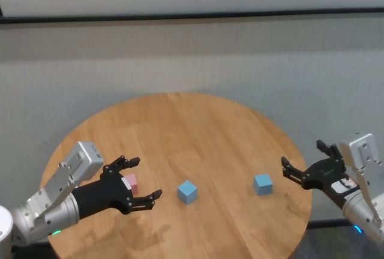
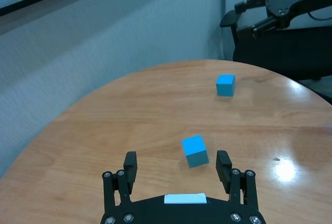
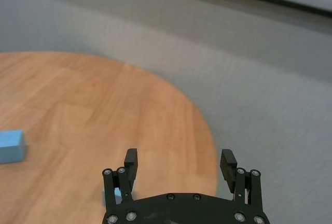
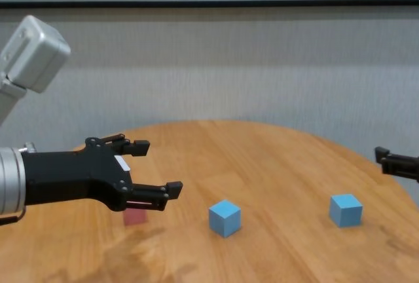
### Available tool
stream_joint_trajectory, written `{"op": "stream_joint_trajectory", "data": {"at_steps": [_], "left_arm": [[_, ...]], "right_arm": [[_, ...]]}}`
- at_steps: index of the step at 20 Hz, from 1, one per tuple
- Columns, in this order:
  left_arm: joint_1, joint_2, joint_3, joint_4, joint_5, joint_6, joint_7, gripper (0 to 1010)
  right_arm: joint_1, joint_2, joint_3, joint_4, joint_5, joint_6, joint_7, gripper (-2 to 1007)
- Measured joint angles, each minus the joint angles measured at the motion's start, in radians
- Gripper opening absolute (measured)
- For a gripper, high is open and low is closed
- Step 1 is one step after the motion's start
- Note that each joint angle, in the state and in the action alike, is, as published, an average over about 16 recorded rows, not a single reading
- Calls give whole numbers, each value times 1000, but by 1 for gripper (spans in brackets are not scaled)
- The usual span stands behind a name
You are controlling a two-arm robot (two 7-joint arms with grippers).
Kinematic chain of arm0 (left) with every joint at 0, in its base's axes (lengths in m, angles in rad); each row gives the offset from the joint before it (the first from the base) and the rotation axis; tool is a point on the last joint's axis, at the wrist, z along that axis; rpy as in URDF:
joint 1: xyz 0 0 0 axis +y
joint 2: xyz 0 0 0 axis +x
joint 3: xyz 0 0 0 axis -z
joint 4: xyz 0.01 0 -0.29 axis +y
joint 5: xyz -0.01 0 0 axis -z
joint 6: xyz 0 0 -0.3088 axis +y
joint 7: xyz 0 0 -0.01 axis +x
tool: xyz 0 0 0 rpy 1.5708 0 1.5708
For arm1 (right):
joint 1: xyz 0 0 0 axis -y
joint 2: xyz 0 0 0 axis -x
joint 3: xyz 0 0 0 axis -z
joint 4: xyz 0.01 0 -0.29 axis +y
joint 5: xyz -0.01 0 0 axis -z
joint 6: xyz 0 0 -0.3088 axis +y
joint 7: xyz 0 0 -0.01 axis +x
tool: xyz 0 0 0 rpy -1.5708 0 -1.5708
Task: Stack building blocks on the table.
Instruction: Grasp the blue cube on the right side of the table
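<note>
Three building blocks lie on the round wooden table (image 1: 180,127). The pink block (image 1: 130,182) (image 4: 135,216) sits at the front left, partly covered by my left gripper (image 1: 144,178) (image 4: 157,167), which hovers just above it, open and empty. One light blue block (image 1: 187,192) (image 4: 224,217) (image 2: 195,151) lies just right of that gripper. A second blue block (image 1: 262,184) (image 4: 346,209) (image 2: 225,85) lies farther right. My right gripper (image 1: 302,154) (image 3: 179,157) hangs open and empty beside the table's right edge, a short way from that block.
A grey wall with a dark rail runs behind the table (image 4: 262,158). The far half of the tabletop (image 2: 129,110) holds nothing. In the left wrist view my right gripper (image 2: 244,14) shows in front of a dark surface beyond the table's rim.
</note>
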Motion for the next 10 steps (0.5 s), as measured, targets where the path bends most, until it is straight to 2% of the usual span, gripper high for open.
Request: {"op": "stream_joint_trajectory", "data": {"at_steps": [10], "left_arm": [[-3, -5, 1, 4, 1, -1, -1, 1000]], "right_arm": [[15, -63, 6, 4, 33, 98, 33, 1005]]}}
